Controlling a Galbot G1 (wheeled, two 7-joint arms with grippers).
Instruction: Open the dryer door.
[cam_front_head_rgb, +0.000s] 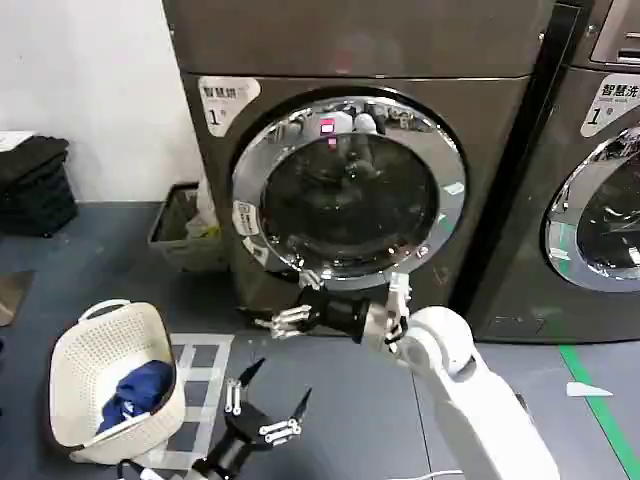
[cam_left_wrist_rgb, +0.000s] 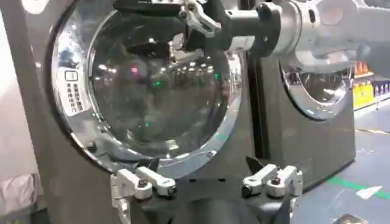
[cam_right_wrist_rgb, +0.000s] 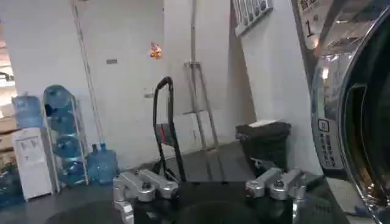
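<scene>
Mirror-bright chrome ring around dark, glossy glass on the dryer door (cam_front_head_rgb: 350, 185); brushed grey metal on the cabinet (cam_front_head_rgb: 500, 160) around it. Silvery metal links and matt black fingertips on the left gripper (cam_front_head_rgb: 265, 410) and the right gripper (cam_front_head_rgb: 290, 310). Glossy white plastic on the right arm's shell (cam_front_head_rgb: 450, 350). Perforated cream plastic for the laundry basket (cam_front_head_rgb: 100, 375), blue cloth (cam_front_head_rgb: 140, 390) inside.

Neighbouring machine (cam_front_head_rgb: 600, 180) — cut off by the right edge of the head view. Dryer door (cam_right_wrist_rgb: 359, 122) — cropped at the right edge in the right wrist view. Label text (cam_front_head_rgb: 225, 100) too small to read
</scene>
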